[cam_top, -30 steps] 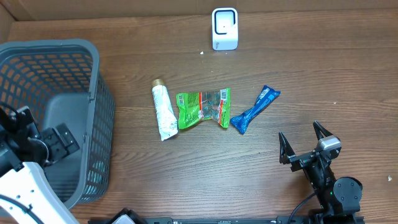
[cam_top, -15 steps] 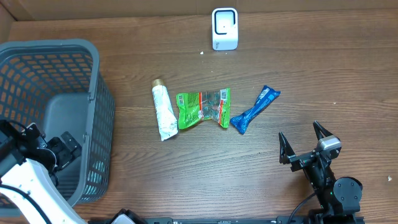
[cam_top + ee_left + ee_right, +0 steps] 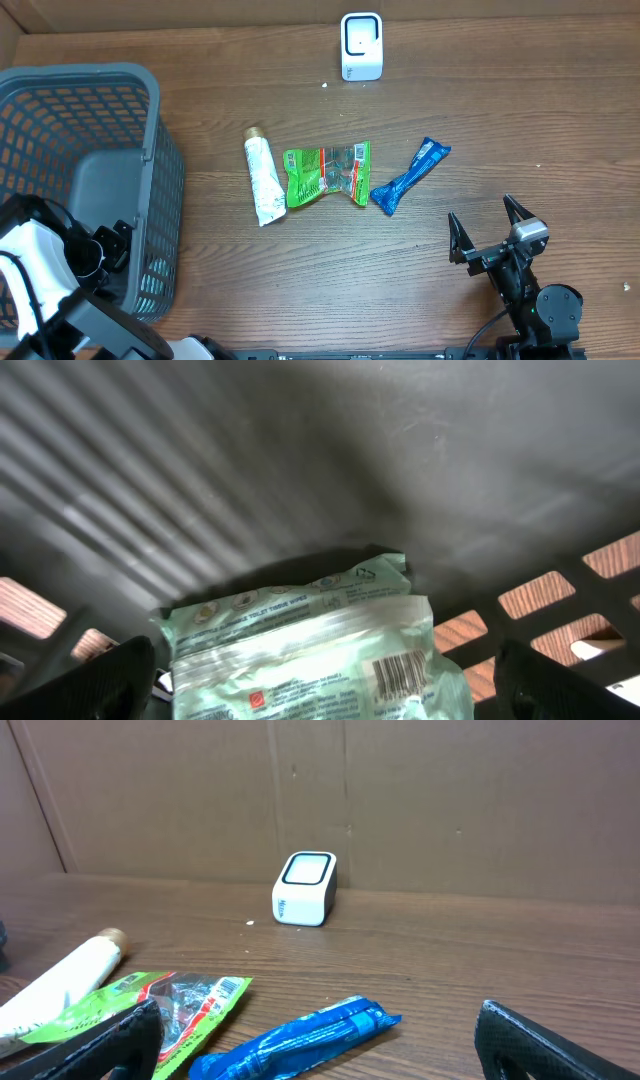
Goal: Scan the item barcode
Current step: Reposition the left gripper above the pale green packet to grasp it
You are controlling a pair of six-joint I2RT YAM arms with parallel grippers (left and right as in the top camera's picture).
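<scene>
Two gaping claws (empty), left claw [image 3: 335,675] over basket [image 3: 80,75] pouch [image 3: 310,640], right claw [image 3: 481,212] facing blue packet [image 3: 410,175], scanner [image 3: 361,45]

pale packet [image 3: 310,645]: lies in the basket [image 3: 300,460]; its bottom is cut off by the picture edge, and the small words are too blurry to read.
left gripper [image 3: 322,675]: only 2 dark fingertips show.
white tube [image 3: 70,975]: one end is cut off by the picture edge.
green bag [image 3: 110,998]: partly hidden behind a right gripper [image 3: 318,1008] finger.

Your left arm [image 3: 35,262] is wearing a white shell (black cables looping over it); your right arm [image 3: 545,302] is showing black, silver-capped.
</scene>
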